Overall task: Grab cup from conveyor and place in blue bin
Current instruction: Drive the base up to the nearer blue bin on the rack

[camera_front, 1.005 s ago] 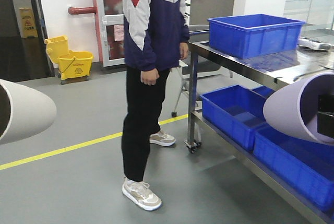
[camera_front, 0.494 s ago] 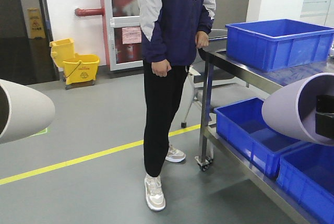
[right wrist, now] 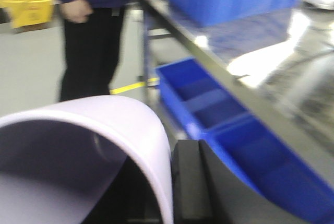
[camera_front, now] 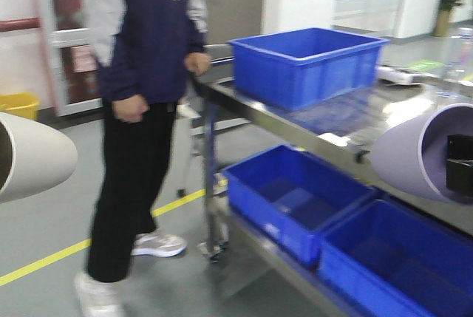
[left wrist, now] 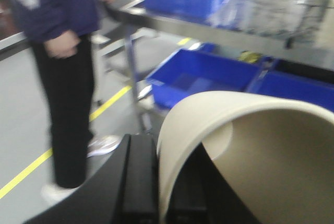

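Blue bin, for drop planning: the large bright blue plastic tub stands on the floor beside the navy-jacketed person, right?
No: the large bright blue plastic tub stands on the steel table top, beside the navy-jacketed person, as the front-facing view shows.

You see only parts of your robot, some large and fairly sharp. In the left wrist view the left fingers (left wrist: 140, 177) are plain matte black. One is a broad flat slab with a rounded outer edge and a straight groove along its length. In the right wrist view the right fingers (right wrist: 189, 182) are the same black, squared at the top and split by one thin lengthwise seam. In the front view a boxy black block (camera_front: 460, 165) shows at the right edge.
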Tool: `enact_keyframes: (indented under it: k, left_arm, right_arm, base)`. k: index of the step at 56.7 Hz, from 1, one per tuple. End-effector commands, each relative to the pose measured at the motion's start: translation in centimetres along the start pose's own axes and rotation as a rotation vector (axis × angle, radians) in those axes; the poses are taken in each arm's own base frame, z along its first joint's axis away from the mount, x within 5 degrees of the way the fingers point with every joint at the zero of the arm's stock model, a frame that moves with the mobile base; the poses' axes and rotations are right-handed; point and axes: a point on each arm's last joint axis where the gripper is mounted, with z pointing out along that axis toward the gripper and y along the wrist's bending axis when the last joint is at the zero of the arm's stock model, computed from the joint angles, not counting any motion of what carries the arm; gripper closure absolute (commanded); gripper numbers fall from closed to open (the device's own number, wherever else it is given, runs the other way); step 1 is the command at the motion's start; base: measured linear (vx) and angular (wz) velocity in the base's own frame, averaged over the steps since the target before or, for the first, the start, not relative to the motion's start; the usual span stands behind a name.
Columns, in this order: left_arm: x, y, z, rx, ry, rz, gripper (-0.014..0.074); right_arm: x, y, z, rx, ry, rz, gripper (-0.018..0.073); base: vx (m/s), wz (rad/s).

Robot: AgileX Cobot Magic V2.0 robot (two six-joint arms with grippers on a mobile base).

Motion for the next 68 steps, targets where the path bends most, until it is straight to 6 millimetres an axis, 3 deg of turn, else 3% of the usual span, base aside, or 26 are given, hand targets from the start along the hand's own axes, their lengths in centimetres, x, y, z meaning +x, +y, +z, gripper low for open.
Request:
enact_keyframes:
  k: [1,33,68]
  left_arm:
    - [-1.65,-0.08,-0.73,-0.005,-0.125,-0.016,0.0604]
    - [-1.66,-0.08,-0.74,-0.005,-0.125,-0.015,0.0604]
    - [-1.66,-0.08,-0.74,-0.005,-0.125,-0.015,0.0604]
  right_arm:
    - [-1.64,0.05,-0.91,-0.014,-0.128,-0.013,0.0568]
    - [-1.63,0.05,-0.91,-0.013,-0.127,-0.013,0.0568]
    - [-1.62,0.04,-0.91,-0.013,-0.126,-0.013,0.0568]
  base:
    - [0.31,-0.77]
    - [0.26,-0.77]
    - [0.21,-0.5]
